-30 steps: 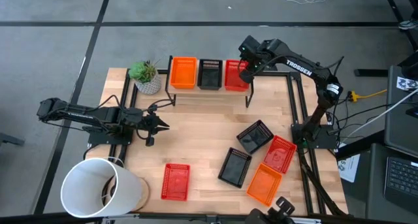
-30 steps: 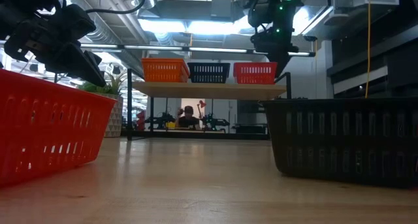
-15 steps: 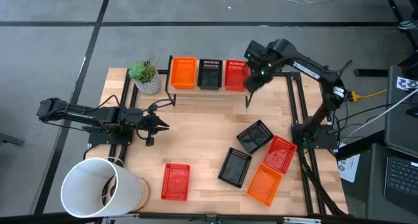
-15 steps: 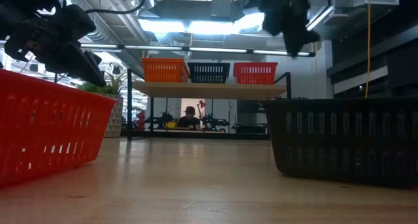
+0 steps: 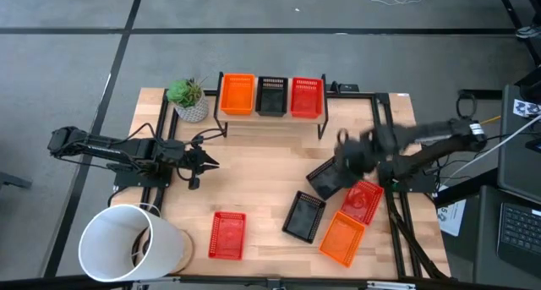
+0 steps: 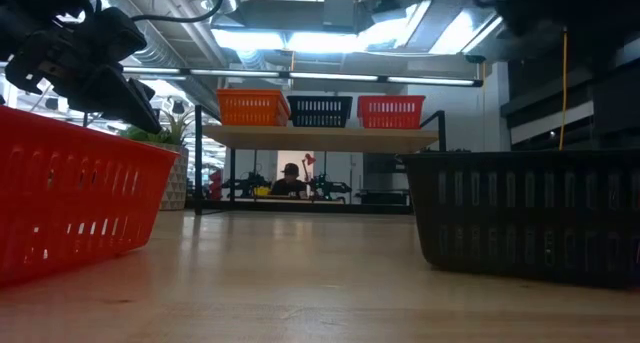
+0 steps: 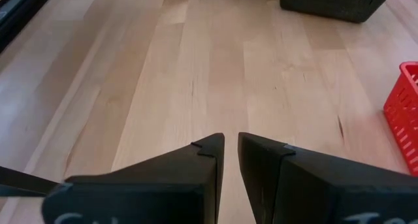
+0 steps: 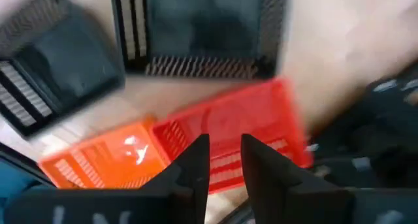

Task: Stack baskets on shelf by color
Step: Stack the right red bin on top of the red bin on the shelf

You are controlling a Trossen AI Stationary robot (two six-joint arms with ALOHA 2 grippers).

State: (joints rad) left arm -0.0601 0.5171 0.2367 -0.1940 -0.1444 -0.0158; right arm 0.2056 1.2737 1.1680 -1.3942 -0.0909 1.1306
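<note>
Right gripper [image 8: 225, 160] empty, fingers parted by a narrow gap, blurred in motion over the cluster of loose baskets at the desk's right. Directly below it: a red basket [image 8: 234, 129], an orange basket [image 8: 104, 160] beside that, two black baskets [image 8: 199, 29] farther out. Best slowed and steadied before descending. Pick one basket, probably the red, and line the fingers across a single wall, clear of the touching orange neighbour. Pinch the rim, lift straight, then nest squarely into the same colour on the shelf [image 5: 270, 119], where one orange, one black and one red already sit in a row. Another red basket [image 5: 226, 234] lies alone near the front. Left gripper [image 7: 230, 160] idle at the left, fingers nearly together, holding nothing.
</note>
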